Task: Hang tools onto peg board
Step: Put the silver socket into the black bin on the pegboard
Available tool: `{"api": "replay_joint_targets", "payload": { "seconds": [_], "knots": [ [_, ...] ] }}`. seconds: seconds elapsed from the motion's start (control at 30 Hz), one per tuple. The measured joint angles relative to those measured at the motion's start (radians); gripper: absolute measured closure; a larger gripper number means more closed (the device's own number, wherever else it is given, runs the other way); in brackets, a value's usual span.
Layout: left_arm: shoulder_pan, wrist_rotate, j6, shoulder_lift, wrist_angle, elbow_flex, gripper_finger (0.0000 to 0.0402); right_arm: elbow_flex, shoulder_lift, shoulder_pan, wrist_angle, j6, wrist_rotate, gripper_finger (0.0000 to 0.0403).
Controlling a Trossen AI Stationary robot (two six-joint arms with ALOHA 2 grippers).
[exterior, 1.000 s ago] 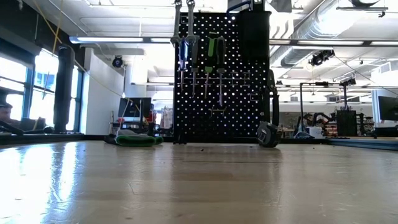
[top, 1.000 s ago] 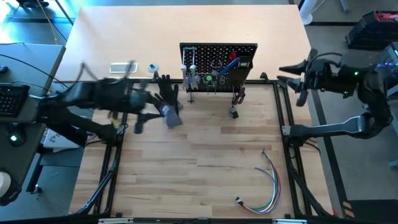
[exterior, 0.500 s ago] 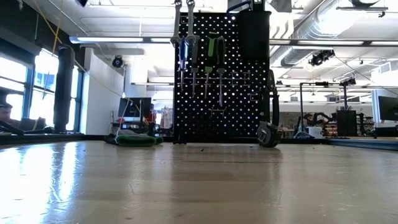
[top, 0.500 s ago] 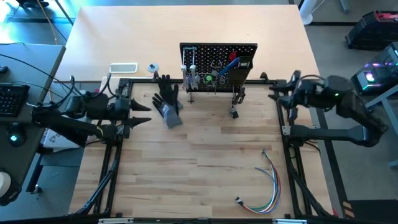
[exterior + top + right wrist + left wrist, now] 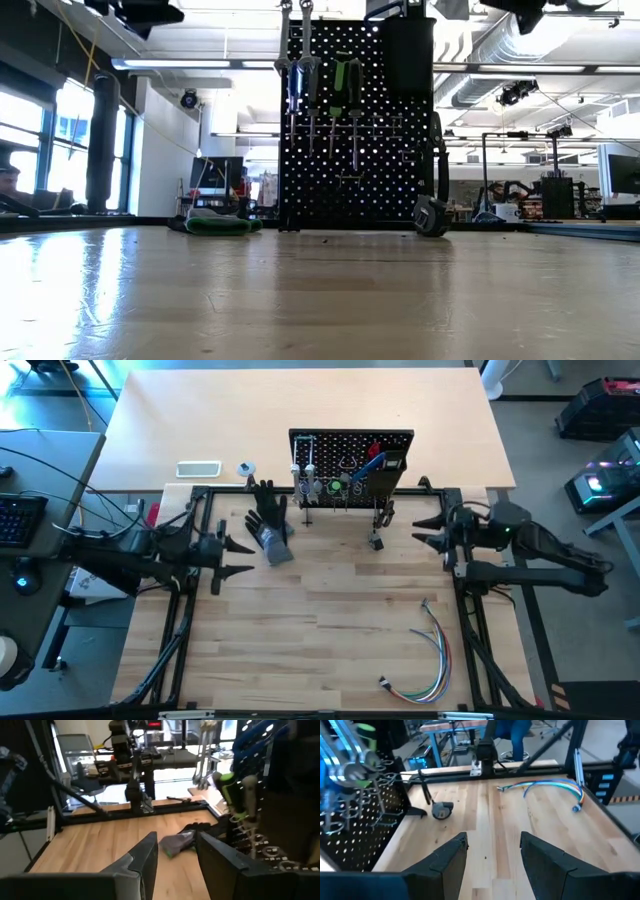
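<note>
Pale wood planks make up the desk (image 5: 330, 610), and toward its far side stands the peg board (image 5: 351, 453), upright on its legs. On its hooks we see the tools (image 5: 335, 485) hanging side by side, green-handled ones among them, with a red-handled one by the black bin (image 5: 386, 468); hung this way they stay off the surface. A small dark piece (image 5: 376, 541) lies just in front of the board; we think it is a tool, but cannot tell. Beside the board lies a pair of black and grey gloves, and near the front edge a bundle of coloured wires (image 5: 430, 655). Our left tool (image 5: 238, 555) waits at the left rail, fingers apart and empty. Our right tool (image 5: 428, 530) sits at the right rail, fingers likewise apart, holding nothing.
</note>
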Motion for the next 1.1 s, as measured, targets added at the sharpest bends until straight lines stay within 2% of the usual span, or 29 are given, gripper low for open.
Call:
{"api": "replay_joint_targets", "payload": {
  "seconds": [0.4, 0.53, 0.8, 0.97, 1.1],
  "knots": [
    [0.003, -0.03, 0.141, -0.045, 0.294, -0.217, 0.0225, -0.19, -0.055, 0.105, 0.123, -0.028, 0.084, 0.0272],
    [0.025, -0.031, 0.139, -0.091, 0.38, -0.277, 0.0225, -0.242, -0.063, 0.136, 0.185, -0.045, 0.085, 0.0272],
    [0.064, -0.031, 0.074, -0.159, 0.487, -0.374, 0.0225, -0.303, -0.14, 0.203, 0.19, -0.039, 0.118, 0.0272],
    [0.076, -0.031, 0.04, -0.161, 0.514, -0.381, 0.0225, -0.307, -0.17, 0.233, 0.12, 0.104, 0.185, 0.0272],
    [0.076, -0.031, 0.015, -0.155, 0.515, -0.381, 0.0225, -0.308, -0.129, 0.27, -0.012, 0.265, 0.196, 0.0272]
  ]
}}
